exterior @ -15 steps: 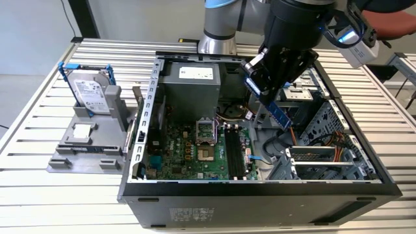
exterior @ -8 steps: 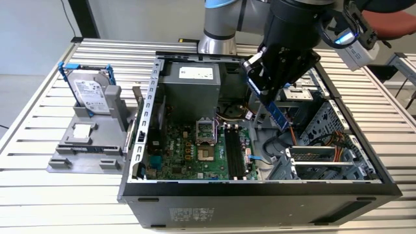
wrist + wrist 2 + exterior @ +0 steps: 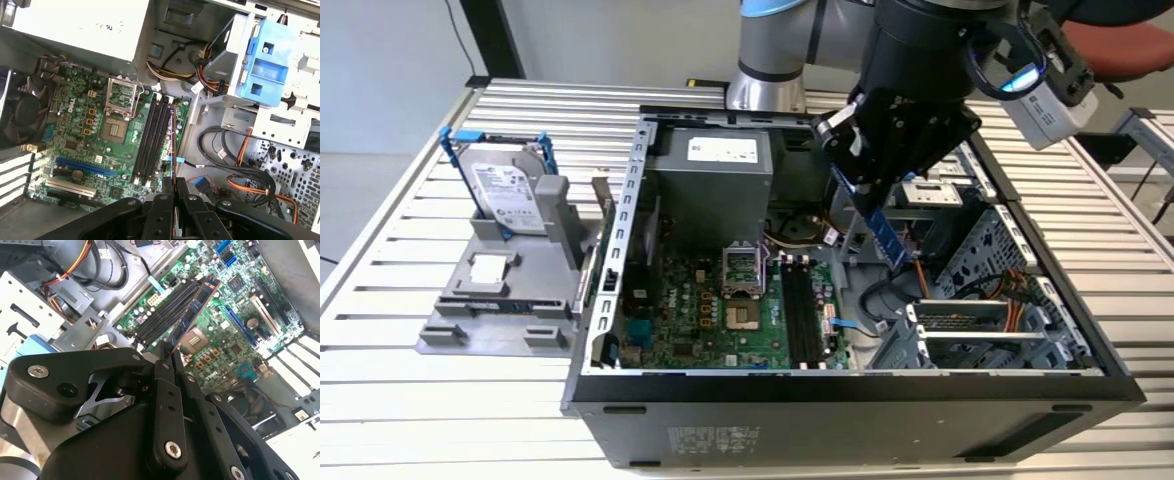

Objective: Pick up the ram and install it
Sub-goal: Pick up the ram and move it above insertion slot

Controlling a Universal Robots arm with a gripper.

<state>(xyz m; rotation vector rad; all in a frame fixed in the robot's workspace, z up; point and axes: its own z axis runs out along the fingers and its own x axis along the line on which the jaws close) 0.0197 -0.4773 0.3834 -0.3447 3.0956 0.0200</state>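
1. Above the open PC case (image 3: 854,398) on the slatted counter (image 3: 440,425), the fingers (image 3: 164,390) are clamped shut on the ram (image 3: 889,232) (image 3: 192,310), gripping it near the middle.
2. Ram hangs tilted, one end down, over the area beside the mobo's black slots (image 3: 807,310) (image 3: 152,140); not seated.
3. HDD (image 3: 500,190) w/ blue bracket stands on a grey fixture (image 3: 494,335) outside the case, at the exterior view's left.

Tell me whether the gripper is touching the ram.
Touching. In the second wrist view the gripper is shut on the ram, whose middle sits pinched between its fingertips.
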